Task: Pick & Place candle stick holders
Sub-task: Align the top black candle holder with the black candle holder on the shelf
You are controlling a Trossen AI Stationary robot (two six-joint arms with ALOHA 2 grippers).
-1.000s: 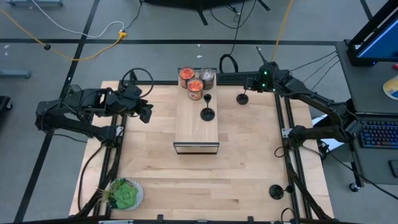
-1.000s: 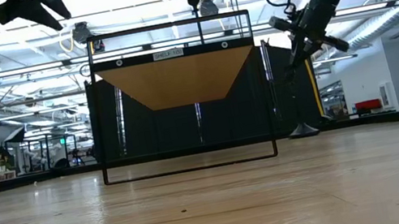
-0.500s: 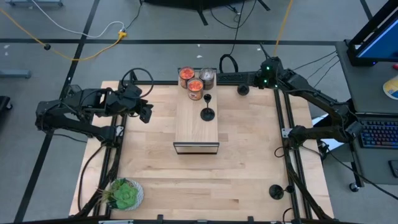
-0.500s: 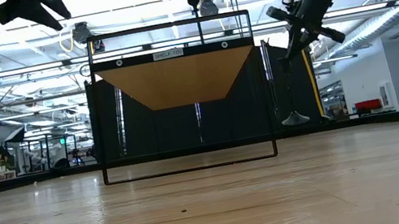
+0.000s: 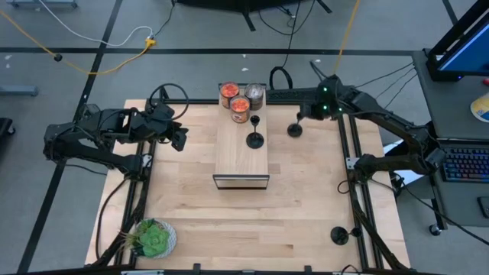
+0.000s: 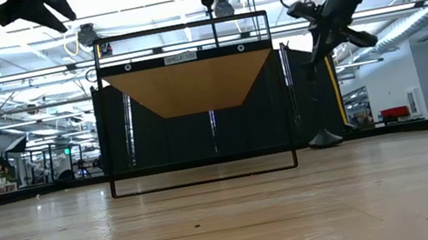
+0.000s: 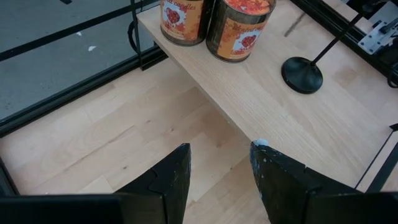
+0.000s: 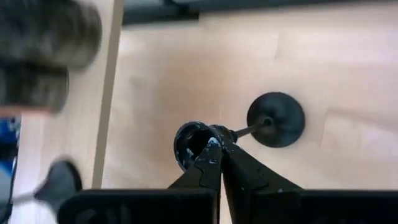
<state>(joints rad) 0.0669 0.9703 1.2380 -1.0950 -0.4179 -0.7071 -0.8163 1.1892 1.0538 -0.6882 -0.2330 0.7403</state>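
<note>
One black candle stick holder (image 5: 254, 138) stands by its round base on top of the wooden shelf (image 5: 241, 156). A second one (image 5: 296, 129) hangs tilted below my right gripper (image 8: 218, 151), which is shut on it at the table's far right, just right of the shelf. A third (image 5: 338, 235) stands on the table at the near right edge. My left gripper (image 7: 221, 149) hovers open and holding nothing, high up left of the shelf. My right gripper pinches the holder at the top of its stem, just under the small cup (image 8: 191, 143), between its two fingertips. The fingers slant down from the far right. The stem (image 8: 250, 130) runs away below them, tilted. Whether the round base (image 6: 325, 139) touches the table, I cannot tell.
Two jars with red-orange labels (image 5: 228, 93) (image 5: 240, 109) and a silvery jar (image 5: 254, 94) stand on the shelf's far end. A green plant (image 5: 153, 238) sits at the near left corner. Bare table lies in front of the shelf.
My right gripper has tipped and raised the holder off the table. The base first swung toward the far edge, then back down toward the near edge and the shelf. The gripper has stayed shut on it.
</note>
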